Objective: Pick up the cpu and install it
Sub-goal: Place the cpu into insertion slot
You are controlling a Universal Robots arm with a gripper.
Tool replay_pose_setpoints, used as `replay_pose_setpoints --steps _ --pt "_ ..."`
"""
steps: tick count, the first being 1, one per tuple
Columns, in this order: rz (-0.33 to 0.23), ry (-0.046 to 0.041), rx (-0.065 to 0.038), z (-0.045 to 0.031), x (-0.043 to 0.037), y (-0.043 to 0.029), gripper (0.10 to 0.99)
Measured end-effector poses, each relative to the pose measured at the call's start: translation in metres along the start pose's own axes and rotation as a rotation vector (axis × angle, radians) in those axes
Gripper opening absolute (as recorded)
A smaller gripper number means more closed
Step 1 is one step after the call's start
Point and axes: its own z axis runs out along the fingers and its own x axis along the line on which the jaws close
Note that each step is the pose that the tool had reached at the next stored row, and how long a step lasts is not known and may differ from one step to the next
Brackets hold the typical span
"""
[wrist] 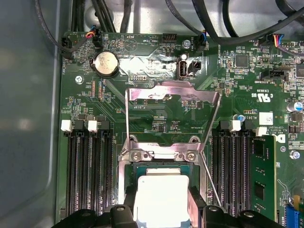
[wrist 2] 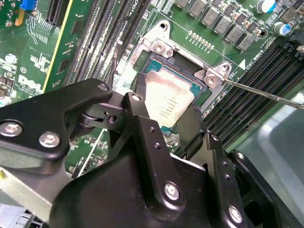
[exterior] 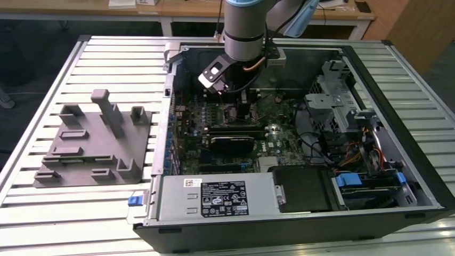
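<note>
I am looking over a slatted silver metal table (exterior: pixel 106 53) with an open black computer case (exterior: pixel 284 234) lying on it. A large grey plastic block with upright tabs (exterior: pixel 85 154) is sitting beside the case on the exterior view's left, with a thin green memory stick resting in it. The grey robot arm (exterior: pixel 245 26) is hanging down into the case above the green motherboard (wrist: pixel 156 118).

The black two-fingered gripper (wrist 2: pixel 168 118) is hovering right over the dark square socket with its metal frame (wrist: pixel 161 153). Its fingers (wrist 2: pixel 135 107) are pressing in on two opposite edges of the small flat square cpu with the pale silvery top (wrist 2: pixel 168 97), so it is closed only to the chip's width and is carrying nothing else.

I am judging the pick-up done and the install underway. In both wrist views the cpu is lying within the socket's opening, but I cannot tell whether it is fully seated or just above the contacts. The shiny metal retaining plate (wrist: pixel 173 92) is standing swung open, and the thin wire lever (wrist 2: pixel 266 95) is sticking out unlatched, so the chip is not yet clamped down.
</note>
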Motion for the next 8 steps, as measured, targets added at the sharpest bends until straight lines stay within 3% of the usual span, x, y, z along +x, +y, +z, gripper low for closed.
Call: replay_pose_setpoints --steps 8 --pt "0.001 0.0037 0.0 0.0001 0.0 -0.0011 0.51"
